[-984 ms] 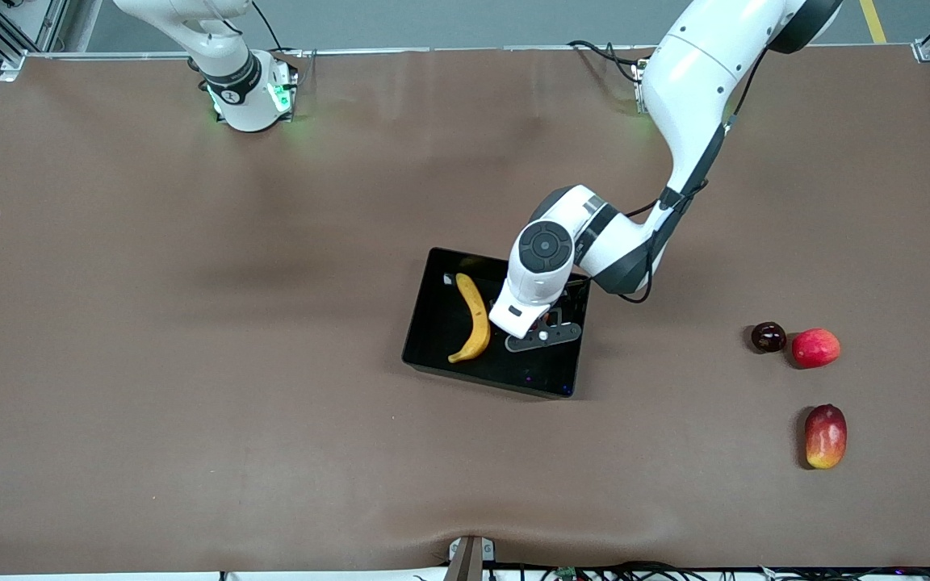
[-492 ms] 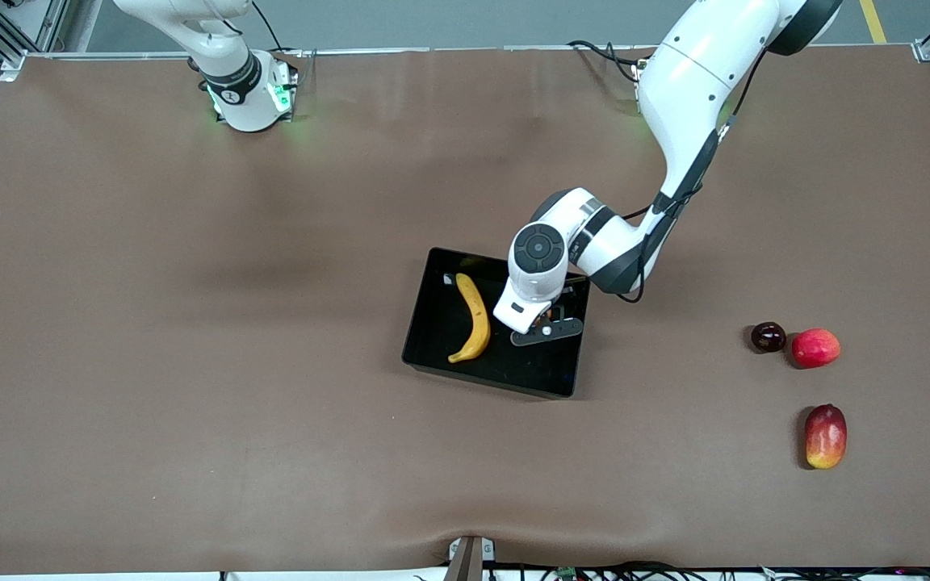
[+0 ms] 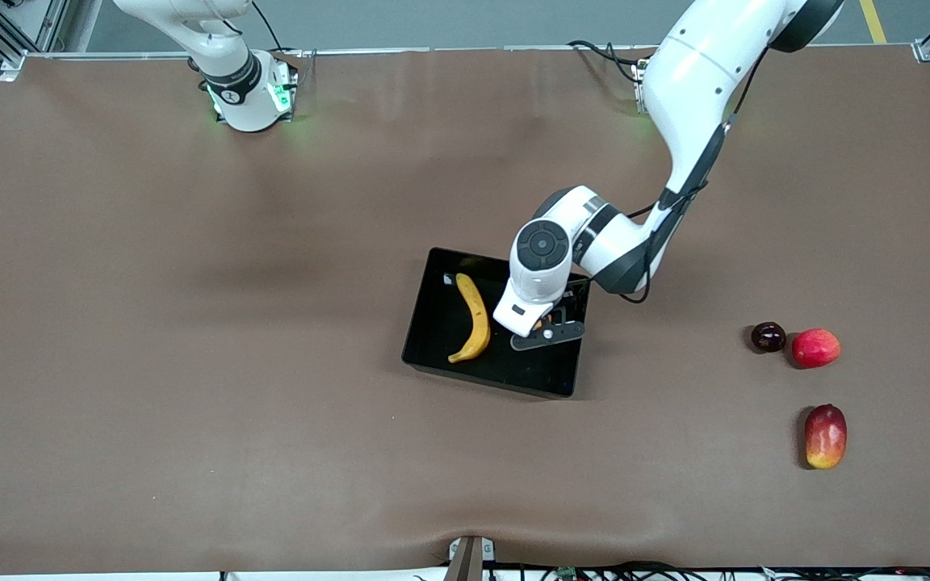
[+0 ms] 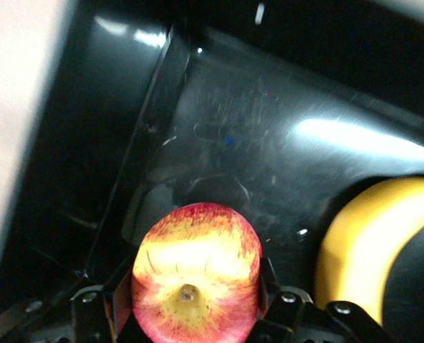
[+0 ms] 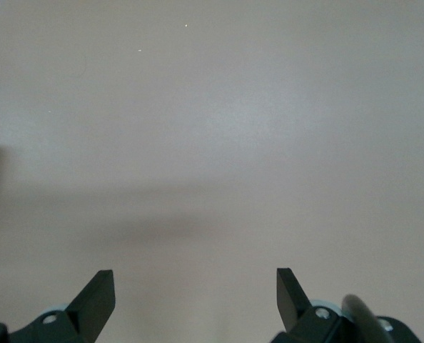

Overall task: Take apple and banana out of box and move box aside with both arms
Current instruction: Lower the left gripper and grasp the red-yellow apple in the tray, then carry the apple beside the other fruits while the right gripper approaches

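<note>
The black box (image 3: 435, 327) sits mid-table with the yellow banana (image 3: 475, 318) lying in it. My left gripper (image 3: 546, 328) is down inside the box beside the banana, toward the left arm's end. It is shut on the red-and-yellow streaked apple (image 4: 195, 275). In the left wrist view the apple sits between the fingers over the glossy box floor (image 4: 233, 136), with the banana (image 4: 369, 243) close beside it. My right gripper (image 5: 195, 289) is open and empty over bare brown table; only its edge shows at the left border of the front view.
At the left arm's end of the table lie a dark maroon round fruit (image 3: 768, 336), a red round fruit (image 3: 816, 348) beside it, and a red-yellow mango (image 3: 825, 436) nearer the front camera. The right arm's base (image 3: 243, 89) stands at the table's edge.
My left gripper has shifted only slightly inside the box, now shut on the apple. The banana, box and other fruits have not moved.
</note>
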{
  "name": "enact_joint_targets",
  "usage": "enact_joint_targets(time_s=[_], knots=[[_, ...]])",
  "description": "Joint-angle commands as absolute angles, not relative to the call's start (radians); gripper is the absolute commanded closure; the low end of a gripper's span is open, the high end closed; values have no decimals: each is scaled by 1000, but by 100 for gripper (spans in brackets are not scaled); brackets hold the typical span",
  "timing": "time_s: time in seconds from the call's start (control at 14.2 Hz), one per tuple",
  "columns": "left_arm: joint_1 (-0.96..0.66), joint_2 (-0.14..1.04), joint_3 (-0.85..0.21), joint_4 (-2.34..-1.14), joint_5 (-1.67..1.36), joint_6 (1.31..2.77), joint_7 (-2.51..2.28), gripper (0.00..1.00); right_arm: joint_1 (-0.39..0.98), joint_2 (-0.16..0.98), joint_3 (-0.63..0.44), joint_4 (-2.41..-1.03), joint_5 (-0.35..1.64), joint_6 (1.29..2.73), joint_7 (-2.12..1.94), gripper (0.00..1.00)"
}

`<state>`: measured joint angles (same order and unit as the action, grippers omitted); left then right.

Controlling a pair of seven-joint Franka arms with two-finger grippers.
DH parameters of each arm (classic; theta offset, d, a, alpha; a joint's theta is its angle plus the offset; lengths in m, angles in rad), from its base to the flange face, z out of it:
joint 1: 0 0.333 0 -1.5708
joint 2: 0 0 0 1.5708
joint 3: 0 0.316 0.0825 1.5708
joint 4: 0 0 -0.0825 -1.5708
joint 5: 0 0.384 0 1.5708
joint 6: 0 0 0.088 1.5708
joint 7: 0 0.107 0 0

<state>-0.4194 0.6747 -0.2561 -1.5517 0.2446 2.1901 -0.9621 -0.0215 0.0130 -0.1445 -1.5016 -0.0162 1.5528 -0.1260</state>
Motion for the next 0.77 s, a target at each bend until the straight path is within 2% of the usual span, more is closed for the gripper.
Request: enact_joint_targets(time_s=[0.0, 0.28, 0.7], knots=[[-393, 568, -253, -1543, 265, 2151, -977, 100, -41, 43, -132, -1482, -17, 1549, -120, 0], [-341, 517, -253, -1424, 255, 1981, -870, 100, -37, 69, -132, -1482, -18, 1549, -124, 0], [-140, 497, -261, -1436, 252, 1936, -534, 100, -37, 164, -130, -1493, -17, 1540, -127, 0]])
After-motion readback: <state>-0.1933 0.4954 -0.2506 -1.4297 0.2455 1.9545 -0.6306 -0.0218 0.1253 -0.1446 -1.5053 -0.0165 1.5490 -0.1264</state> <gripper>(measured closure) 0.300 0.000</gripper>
